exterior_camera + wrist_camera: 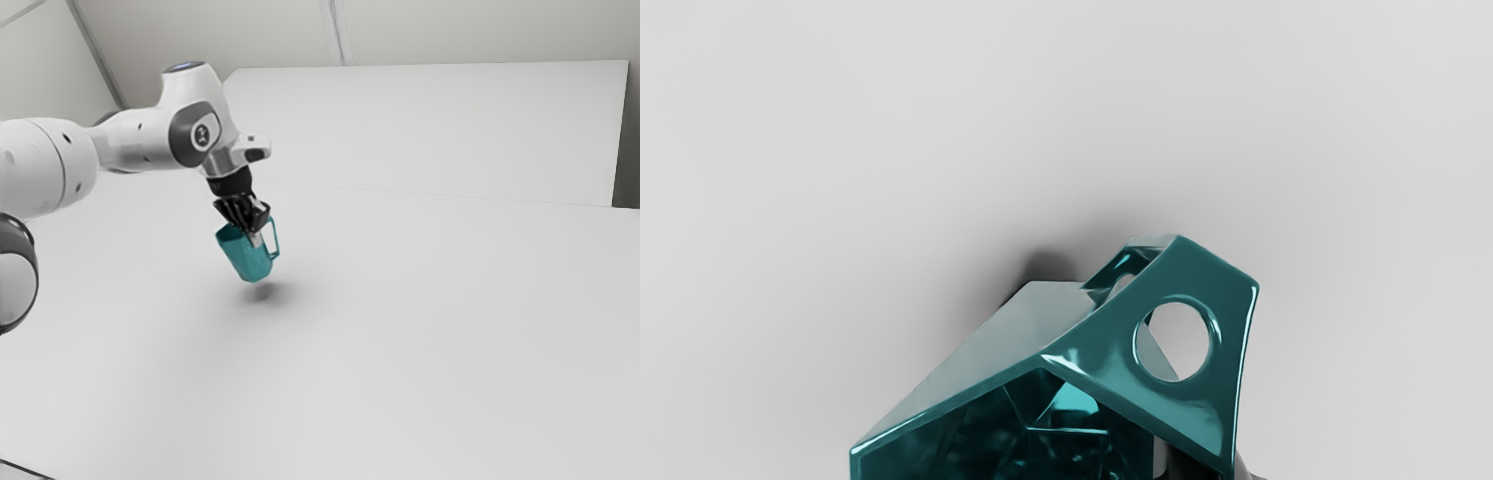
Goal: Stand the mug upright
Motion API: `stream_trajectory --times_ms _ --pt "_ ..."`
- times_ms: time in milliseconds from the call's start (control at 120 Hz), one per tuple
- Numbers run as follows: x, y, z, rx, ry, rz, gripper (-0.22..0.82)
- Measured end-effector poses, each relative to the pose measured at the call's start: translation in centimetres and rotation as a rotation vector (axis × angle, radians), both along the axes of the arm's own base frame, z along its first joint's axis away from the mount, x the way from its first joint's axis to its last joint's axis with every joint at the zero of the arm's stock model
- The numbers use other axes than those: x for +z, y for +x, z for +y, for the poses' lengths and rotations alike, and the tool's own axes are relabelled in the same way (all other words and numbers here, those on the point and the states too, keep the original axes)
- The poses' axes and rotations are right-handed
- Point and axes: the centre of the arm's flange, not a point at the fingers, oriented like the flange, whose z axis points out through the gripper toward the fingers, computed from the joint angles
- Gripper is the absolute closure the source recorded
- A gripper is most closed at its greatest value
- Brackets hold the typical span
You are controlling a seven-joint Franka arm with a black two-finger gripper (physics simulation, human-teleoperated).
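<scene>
Currently my gripper (256, 238) is closed on the mug (246, 258), though I cannot tell how far apart its fingers stand. I have the mug tilted just above the table (400, 350), rim higher than base, with its shadow (264, 293) on the table beneath.

1. Soft, diffuse light is brightening the smooth, pale grey-white tabletop (430, 330).
2. A soft-edged dark grey shadow (264, 293) is pooling beneath the glossy, faceted teal mug (243, 254).
3. In the wrist view, white glare is edging its rim (946, 408); its interior (940, 440) is looking dim.
</scene>
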Motion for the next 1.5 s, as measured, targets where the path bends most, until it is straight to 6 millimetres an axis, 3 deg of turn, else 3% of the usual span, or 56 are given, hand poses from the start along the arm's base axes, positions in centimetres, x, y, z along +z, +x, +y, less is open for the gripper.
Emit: stream_trajectory --times_ms 375,908,1100,1233,1367,1500 --pt "-2.8 0.7 -0.3 0.068 0.012 0.028 0.79" --pt "-4.4 0.9 -0.3 0.111 0.028 0.053 0.78" --pt "-4.6 0.9 -0.4 0.119 0.021 0.057 0.38" --pt "-4.3 0.9 -0.4 0.121 0.019 0.052 0.2" --pt "-1.8 1.6 -0.4 0.119 0.016 0.009 0.11" --pt "2.8 1.0 -0.8 0.109 0.003 -0.04 0.06"
